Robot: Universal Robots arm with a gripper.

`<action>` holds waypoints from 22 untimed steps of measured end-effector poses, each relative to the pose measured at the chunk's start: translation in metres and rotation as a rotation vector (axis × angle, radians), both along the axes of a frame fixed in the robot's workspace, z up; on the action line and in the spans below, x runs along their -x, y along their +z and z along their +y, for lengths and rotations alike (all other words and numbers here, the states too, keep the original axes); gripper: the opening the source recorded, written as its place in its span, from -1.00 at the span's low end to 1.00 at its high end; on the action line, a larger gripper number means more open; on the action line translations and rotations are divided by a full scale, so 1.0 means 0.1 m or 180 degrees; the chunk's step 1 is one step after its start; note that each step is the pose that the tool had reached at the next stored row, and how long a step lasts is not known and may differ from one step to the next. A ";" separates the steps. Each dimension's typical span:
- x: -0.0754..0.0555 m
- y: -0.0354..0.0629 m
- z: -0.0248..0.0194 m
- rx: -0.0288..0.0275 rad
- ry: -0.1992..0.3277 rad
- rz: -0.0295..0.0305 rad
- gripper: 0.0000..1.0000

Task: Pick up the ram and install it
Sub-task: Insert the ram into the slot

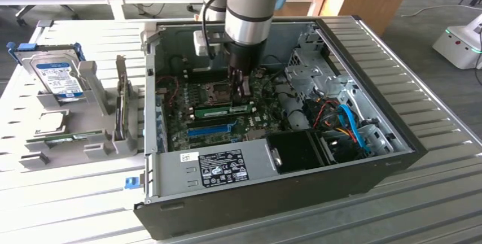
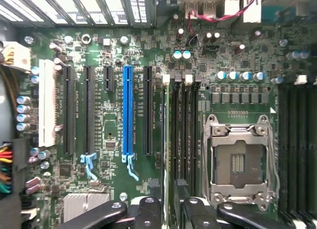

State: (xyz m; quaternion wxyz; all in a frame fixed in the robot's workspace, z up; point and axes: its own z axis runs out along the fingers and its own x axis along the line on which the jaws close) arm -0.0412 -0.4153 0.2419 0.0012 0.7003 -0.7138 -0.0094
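- arm: we see one arm reaching down from above into the open computer case, which lies on its side on the slatted metal counter.
- gripper: we find it low over the motherboard, between the cpu socket and the long blue slot.
- fingers: we note them drawn in to a narrow gap, with the ram pinched edge-on between them.
- ram: we see a green stick with a pale label, held at the end toward the exterior view's right. It lies lengthwise along the bank of black memory slots beside the cpu socket. We cannot tell whether it is pressed fully home.
- second ram stick: we see it lying in the grey holder on the counter, at the exterior view's left, well apart from the case.
- hard drive: silver with a blue label, we find it propped in the same holder, behind the second stick.
- white slot: we log it on the far side of the blue slot from the ram.
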 end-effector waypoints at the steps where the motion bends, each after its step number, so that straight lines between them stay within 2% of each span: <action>1: 0.00 0.030 0.000 0.0000 0.0000 0.0000 -0.50; 7: 0.00 0.196 0.000 0.0000 0.0000 0.0000 -0.50; 16: -0.01 0.523 0.000 0.0000 0.0000 0.0000 -0.50; 22: -0.01 0.689 0.000 0.0000 0.0000 0.0000 -0.50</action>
